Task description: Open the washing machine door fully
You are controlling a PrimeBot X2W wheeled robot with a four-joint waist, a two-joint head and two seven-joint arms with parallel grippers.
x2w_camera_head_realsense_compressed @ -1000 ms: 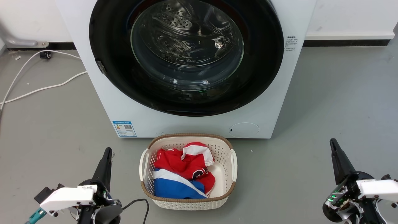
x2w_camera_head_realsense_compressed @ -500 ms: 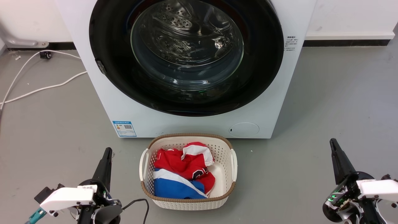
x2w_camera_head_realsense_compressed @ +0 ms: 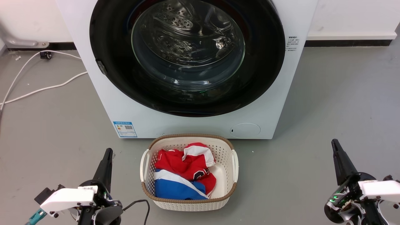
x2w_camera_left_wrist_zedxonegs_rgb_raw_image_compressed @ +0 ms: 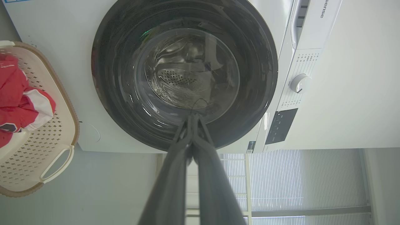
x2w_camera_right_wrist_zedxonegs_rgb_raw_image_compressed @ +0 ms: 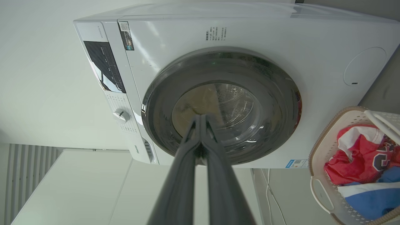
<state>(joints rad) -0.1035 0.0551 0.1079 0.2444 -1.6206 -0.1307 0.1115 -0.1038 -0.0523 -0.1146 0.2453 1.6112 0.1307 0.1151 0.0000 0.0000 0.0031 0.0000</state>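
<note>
nothing has changed over the last second: the head view matches its two earlier pictures, with both arms parked and the door unmoved. so the task has not started, and the whole opening is still to do.

at the far left a white cable [x2w_camera_head_realsense_compressed: 40,89] trails over the grey floor [x2w_camera_head_realsense_compressed: 328,103]. the left gripper [x2w_camera_head_realsense_compressed: 108,153] sits low at the lower left with its two dark fingers pressed together on nothing, well apart from the machine. its wrist view shows the tips meeting in front of the glass.

in the middle, the washing machine door [x2w_camera_head_realsense_compressed: 187,56] lies flush in the white washing machine [x2w_camera_head_realsense_compressed: 103,103], fully closed, its glass bowl showing the steel drum behind. just below it a laundry basket [x2w_camera_head_realsense_compressed: 147,162] holding red and blue clothes [x2w_camera_head_realsense_compressed: 184,168] stands close to the front, probably in the door's swing path or the robot's approach. the round white flap [x2w_camera_head_realsense_compressed: 245,130] is at the machine's lower right.

the right gripper [x2w_camera_head_realsense_compressed: 335,145] is likewise closed and empty, low at the right, well apart from the door.
</note>
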